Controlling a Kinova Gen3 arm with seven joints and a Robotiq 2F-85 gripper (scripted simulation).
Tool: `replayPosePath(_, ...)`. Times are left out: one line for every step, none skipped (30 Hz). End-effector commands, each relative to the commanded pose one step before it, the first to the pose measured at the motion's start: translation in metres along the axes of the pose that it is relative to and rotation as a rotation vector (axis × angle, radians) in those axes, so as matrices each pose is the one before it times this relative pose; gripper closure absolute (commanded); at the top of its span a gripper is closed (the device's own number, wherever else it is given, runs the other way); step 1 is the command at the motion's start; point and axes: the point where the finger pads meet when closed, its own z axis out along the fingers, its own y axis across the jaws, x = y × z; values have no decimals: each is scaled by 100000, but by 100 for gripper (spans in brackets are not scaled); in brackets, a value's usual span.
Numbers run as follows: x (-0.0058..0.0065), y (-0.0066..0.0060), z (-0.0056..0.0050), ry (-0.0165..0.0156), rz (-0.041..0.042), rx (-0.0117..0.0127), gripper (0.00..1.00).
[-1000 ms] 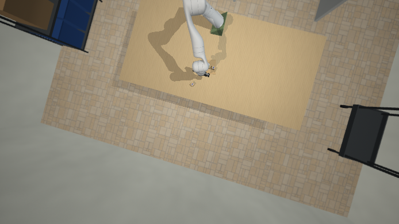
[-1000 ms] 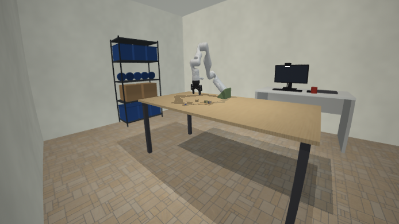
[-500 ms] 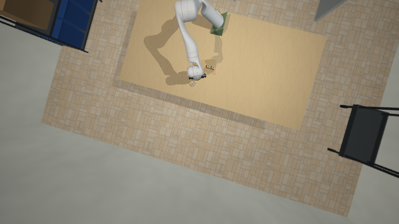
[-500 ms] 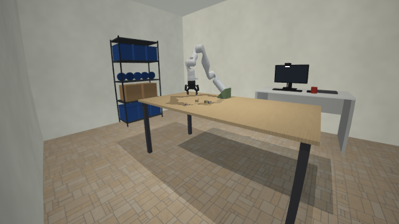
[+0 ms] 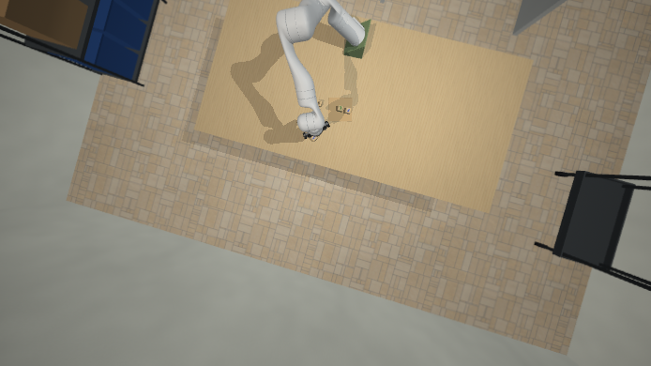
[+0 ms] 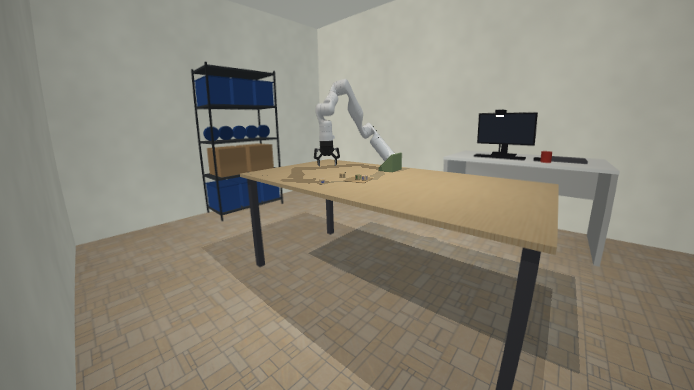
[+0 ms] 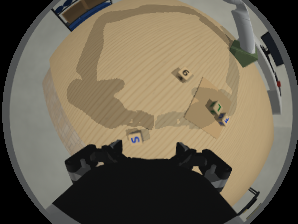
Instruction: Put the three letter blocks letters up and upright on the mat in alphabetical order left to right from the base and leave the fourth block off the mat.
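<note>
Pale grey-white walls (image 6: 127,109) and ceiling, patterned tan tile floor (image 6: 204,324), long wooden table (image 6: 460,201) on dark legs at frame centre, black shelf rack (image 6: 194,124) with blue bins at left, white desk (image 6: 588,170) with monitor (image 6: 506,128) and red mug (image 6: 546,156) at right.

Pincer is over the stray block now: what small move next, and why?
Probably lower straight down. The pincer is open and empty, above the table, and the blue-marked block lies off the mat just under it. Two blocks already sit on the mat.
</note>
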Motion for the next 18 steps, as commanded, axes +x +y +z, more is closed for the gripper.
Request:
replayPosePath(-90, -895, 74, -652, -3107, -186, 0)
replayPosePath(-54, -206, -12, -139, -1946, 92, 0)
replayPosePath(-47, -197, -11, -132, -1845, 92, 0)
replayPosePath(-41, -188, -11, -125, -1744, 91, 0)
replayPosePath(-35, -178, -10, -118, -1643, 89, 0)
replayPosePath(-30, -169, -10, -111, -1543, 87, 0)
replayPosePath(-25, -159, -9, -104, -1443, 84, 0)
replayPosePath(-21, -149, -9, -96, -1344, 81, 0)
replayPosePath(-18, -138, -8, -89, -1246, 77, 0)
replayPosePath(-14, -128, -8, -82, -1150, 73, 0)
replayPosePath(0, 0, 0, 0, 0, 0, 0)
replayPosePath(0, 0, 0, 0, 0, 0, 0)
replayPosePath(-12, -118, -7, -75, -1056, 69, 0)
replayPosePath(-9, -108, -7, -68, -963, 64, 0)
replayPosePath(-7, -98, -6, -62, -872, 59, 0)
replayPosePath(-6, -88, -5, -55, -785, 54, 0)
replayPosePath(-5, -79, -5, -49, -700, 49, 0)
replayPosePath(-3, -70, -4, -43, -618, 44, 0)
